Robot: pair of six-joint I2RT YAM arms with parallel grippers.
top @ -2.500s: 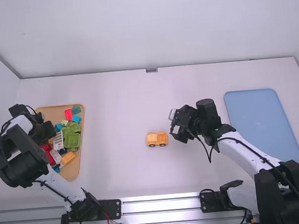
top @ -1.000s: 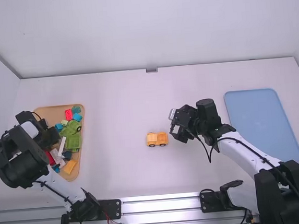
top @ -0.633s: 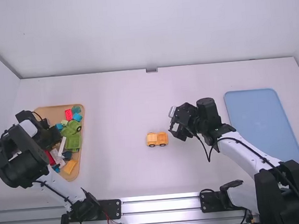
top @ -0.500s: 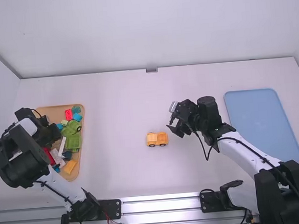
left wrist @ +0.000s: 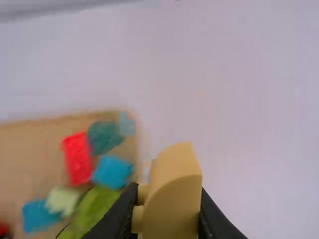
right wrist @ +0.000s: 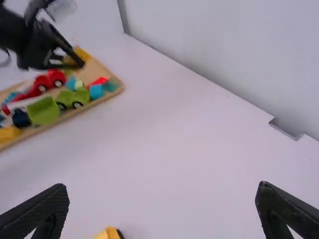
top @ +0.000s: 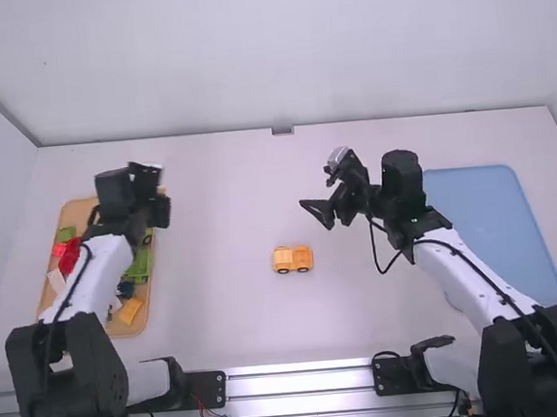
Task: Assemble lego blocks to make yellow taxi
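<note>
My left gripper (top: pixel 161 201) is over the tray's far right part; in the left wrist view the left gripper (left wrist: pixel 167 219) is shut on a curved yellow block (left wrist: pixel 174 194). An orange-yellow wheeled piece (top: pixel 293 258) stands upright on the table near the middle, and its corner (right wrist: pixel 108 233) shows at the bottom of the right wrist view. Beyond that piece and to its right is the right gripper (top: pixel 317 193), held apart from it. Seen from its wrist, the right gripper (right wrist: pixel 163 193) is open with nothing between its fingers.
The wooden tray (top: pixel 140 320) on the left holds green pieces (top: pixel 138 268), red pieces (top: pixel 70 254) and another yellow block (top: pixel 129 310). A blue tray (top: pixel 495 224) lies at the right. A wall borders the table's far edge.
The left gripper has moved away from the camera and rightward across the tray, with the yellow block. The right gripper has shifted slightly farther from the camera and its fingers have stayed open. The wheeled piece stayed put.
</note>
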